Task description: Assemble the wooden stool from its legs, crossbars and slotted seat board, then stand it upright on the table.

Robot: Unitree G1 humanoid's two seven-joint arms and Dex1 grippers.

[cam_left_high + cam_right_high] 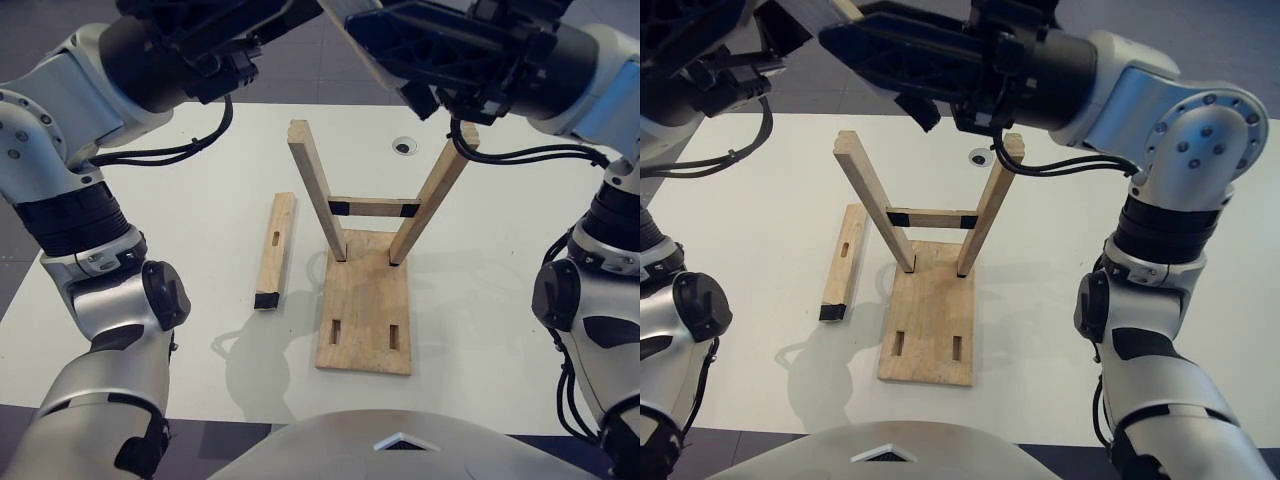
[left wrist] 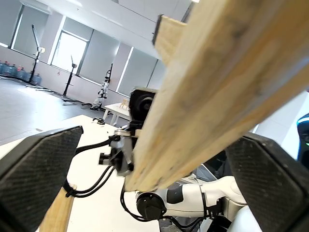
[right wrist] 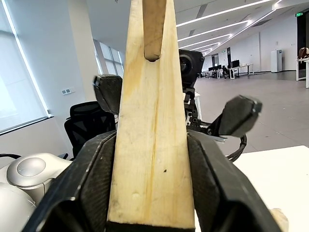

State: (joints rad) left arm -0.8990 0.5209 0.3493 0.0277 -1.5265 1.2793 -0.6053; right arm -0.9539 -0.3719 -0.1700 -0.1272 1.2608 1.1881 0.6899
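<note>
Seat board point(image 1: 365, 320) lies flat on the desk point(image 1: 480, 330), centre near, long axis running near to far. Two empty slots point(image 1: 336, 331) at its near end. Loose leg point(image 1: 275, 248) lies flat just left of the board, not touching it, slot facing up, black-tipped end nearest. At the board's far end two legs stand in it, splayed outward in a V: left leg point(image 1: 317, 190) leans left, right leg point(image 1: 433, 200) leans right. Crossbar point(image 1: 373, 208) with black ends spans between them about halfway up. Round cable port point(image 1: 403, 146) sits in the desk farther back, between the leg tops. Both arms are raised above the far side of the desk, well clear of the board. Right gripper point(image 3: 152, 159): jaws clenched on a slotted wooden piece point(image 3: 149, 96), pads flat against both of its sides. Left gripper point(image 2: 154, 179): jaws released and spread wide, straddling the same piece, with a gap on each side.
</note>
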